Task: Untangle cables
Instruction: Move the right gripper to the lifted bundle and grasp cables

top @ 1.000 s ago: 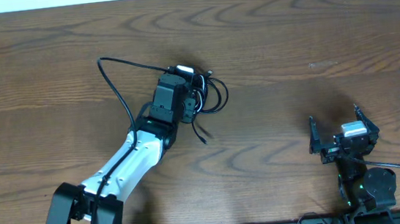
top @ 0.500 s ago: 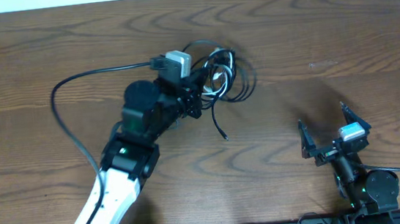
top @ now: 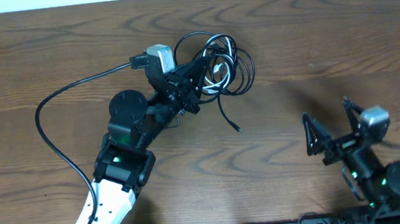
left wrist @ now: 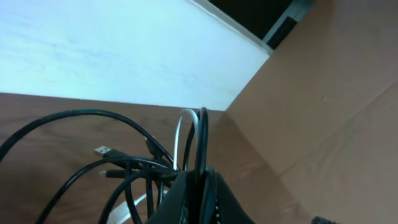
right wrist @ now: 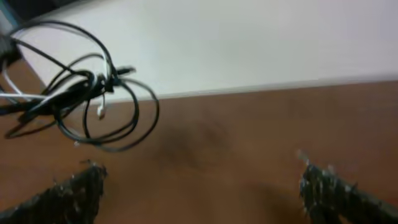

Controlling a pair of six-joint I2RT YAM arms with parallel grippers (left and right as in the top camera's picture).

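Holding the cables (top: 220,72) in one knot near 12 o'clock on the bench (top: 310,28), with the left fingers (top: 191,83) pressed together on the black loops and the single white cord (left wrist: 181,134) (seemingly lifted clear of the wood, judging from the right wrist view). Moving at about 4 o'clock with the right fingers (top: 311,136) spread wide and gripping nothing.

To do this step well:
- Keep the left clamp firm and the bundle raised, letting gravity open the loops.
- Bring the right side in toward 10 o'clock and go for the loose tail (top: 228,116) dangling at 5 o'clock of the knot, a free plug end likely pulling out more easily than a middle strand.
- Pinch one cord only.
- Pull slowly and outward, stopping if the loops tighten rather than slide.
- Steer clear of the thick arm wire (top: 79,82) sweeping out toward 9 o'clock.

Compared with half a second ago: knot carried slightly farther toward 12 o'clock, tail swung toward 3 o'clock. On the right, shifted a touch toward 3 o'clock, just as wide apart.
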